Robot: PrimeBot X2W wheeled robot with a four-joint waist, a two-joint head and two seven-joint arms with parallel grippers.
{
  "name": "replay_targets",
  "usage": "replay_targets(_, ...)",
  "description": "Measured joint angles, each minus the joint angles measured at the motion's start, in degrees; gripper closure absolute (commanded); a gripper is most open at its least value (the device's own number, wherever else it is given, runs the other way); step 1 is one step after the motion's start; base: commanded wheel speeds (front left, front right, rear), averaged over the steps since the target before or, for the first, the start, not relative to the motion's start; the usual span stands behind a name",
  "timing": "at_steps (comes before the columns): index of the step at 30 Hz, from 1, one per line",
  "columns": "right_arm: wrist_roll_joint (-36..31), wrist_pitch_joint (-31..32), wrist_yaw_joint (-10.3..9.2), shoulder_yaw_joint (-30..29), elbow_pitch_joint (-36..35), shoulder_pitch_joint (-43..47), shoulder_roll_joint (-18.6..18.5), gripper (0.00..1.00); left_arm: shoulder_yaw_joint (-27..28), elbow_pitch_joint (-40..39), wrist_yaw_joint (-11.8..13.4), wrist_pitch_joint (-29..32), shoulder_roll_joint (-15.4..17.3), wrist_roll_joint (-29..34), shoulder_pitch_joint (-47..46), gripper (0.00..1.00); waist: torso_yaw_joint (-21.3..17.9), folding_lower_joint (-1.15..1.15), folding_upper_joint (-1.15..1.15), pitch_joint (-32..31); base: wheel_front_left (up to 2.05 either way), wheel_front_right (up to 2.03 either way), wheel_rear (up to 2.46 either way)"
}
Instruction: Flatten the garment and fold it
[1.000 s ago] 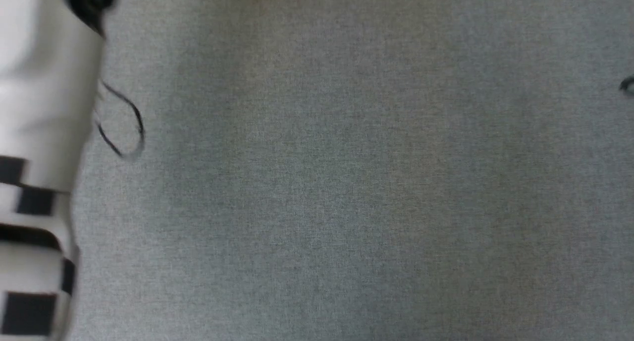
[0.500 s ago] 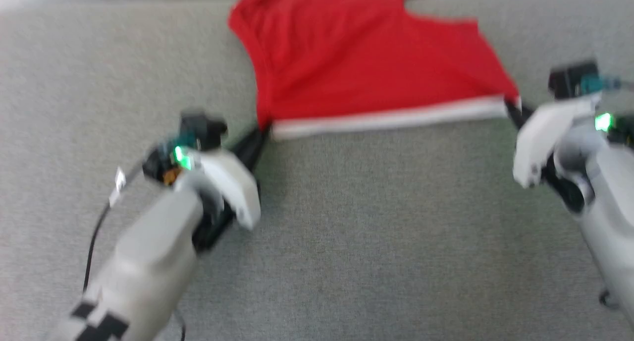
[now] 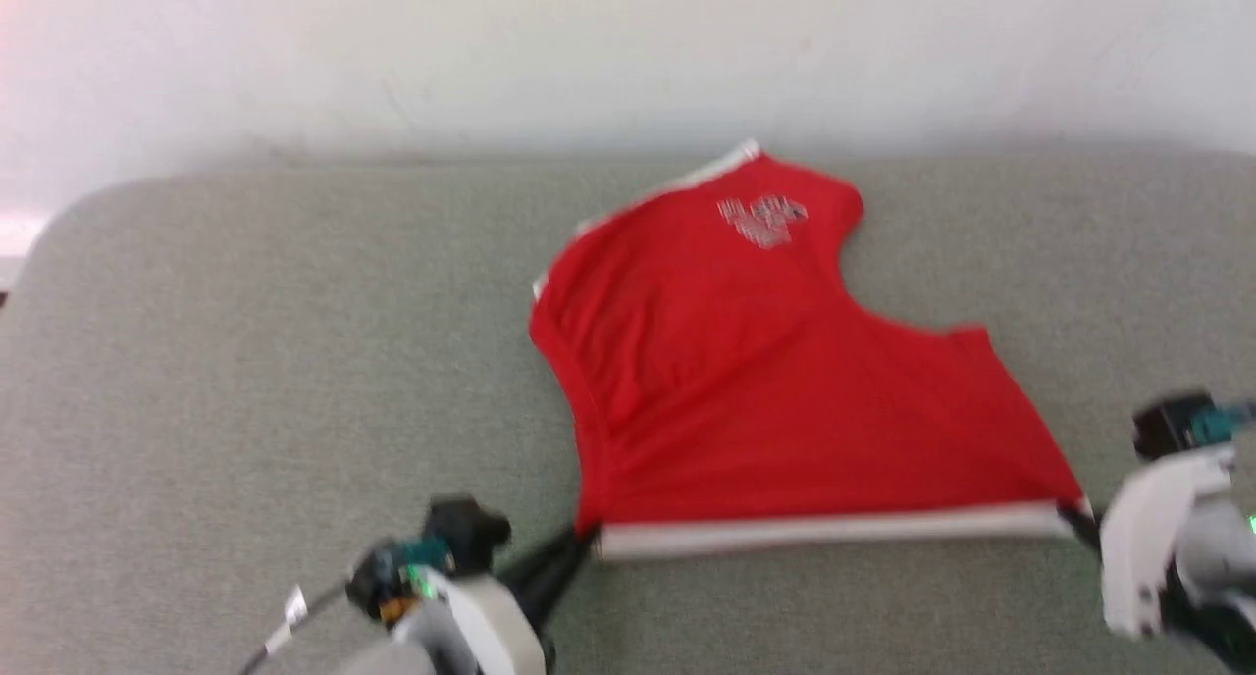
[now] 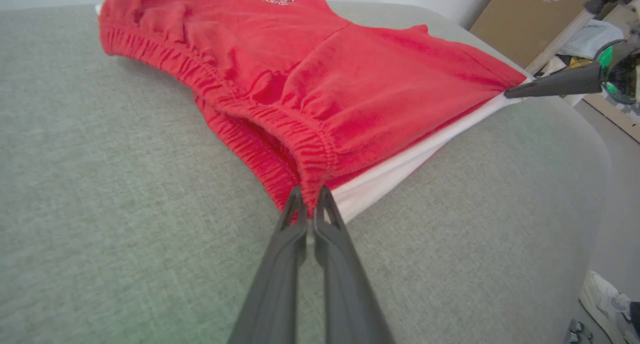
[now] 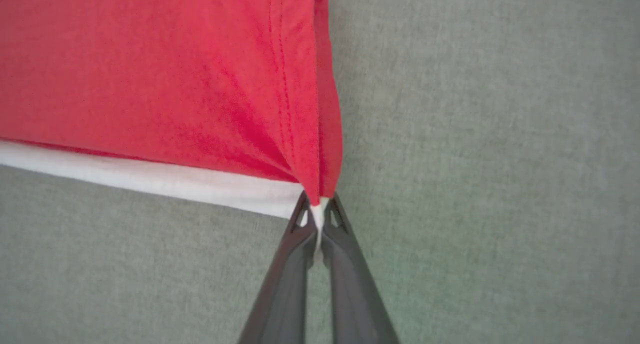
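The garment (image 3: 775, 390), bright red shorts with a white side stripe along the near edge and a small print near the far hem, lies spread on the grey cushion (image 3: 245, 361). My left gripper (image 3: 584, 541) is shut on its near left corner, at the gathered waistband (image 4: 280, 134). The left wrist view shows that gripper (image 4: 309, 204) pinching red fabric beside the white stripe. My right gripper (image 3: 1074, 516) is shut on the near right corner, at the hem; the right wrist view shows it (image 5: 316, 204) clamping the stripe's end (image 5: 280, 196). The stripe runs taut between both grippers.
A pale wall (image 3: 628, 47) rises behind the cushion's far edge. In the left wrist view a cardboard panel (image 4: 520, 14), cluttered shelving (image 4: 585, 39) and a white shoe (image 4: 605, 299) on the floor stand beyond the cushion's right end.
The head camera has tilted up, from bare grey fabric to the whole garment and the wall. Both grippers keep their hold on the near corners.
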Motion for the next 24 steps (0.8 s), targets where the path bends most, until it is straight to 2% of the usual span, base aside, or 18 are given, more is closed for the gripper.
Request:
replay_targets(8, 0.76, 8.64, 0.01, -10.53, -14.62, 18.42, -3.67, 1.00, -5.42, -13.16, 4.07, 4.39, 4.21, 1.34, 10.61, 1.00, 1.39, 0.00, 0.00, -5.84, 0.00, 0.00, 0.00)
replay_targets(14, 0.20, 18.62, 0.00, -18.63, -26.02, 30.55, -3.66, 1.00, -7.86, -20.80, 6.42, 7.36, 6.92, 1.07, 15.95, 1.00, 2.72, 0.00, 0.00, -8.20, 0.00, 0.00, 0.00)
replay_targets(20, -1.92, 21.92, -0.01, -24.77, -34.26, 32.27, -0.07, 1.00, -8.02, -23.58, 7.56, 7.72, 7.57, 1.86, 16.44, 1.00, 3.94, 0.02, 0.00, -7.86, 0.00, 0.00, 0.00)
replay_targets(24, 1.07, 24.43, -0.04, -28.99, -36.17, 28.16, 5.71, 1.00, -6.41, -25.30, 7.91, 7.40, 7.47, 2.53, 13.22, 1.00, 4.97, 0.02, 0.00, -6.69, 0.00, 0.00, 0.00)
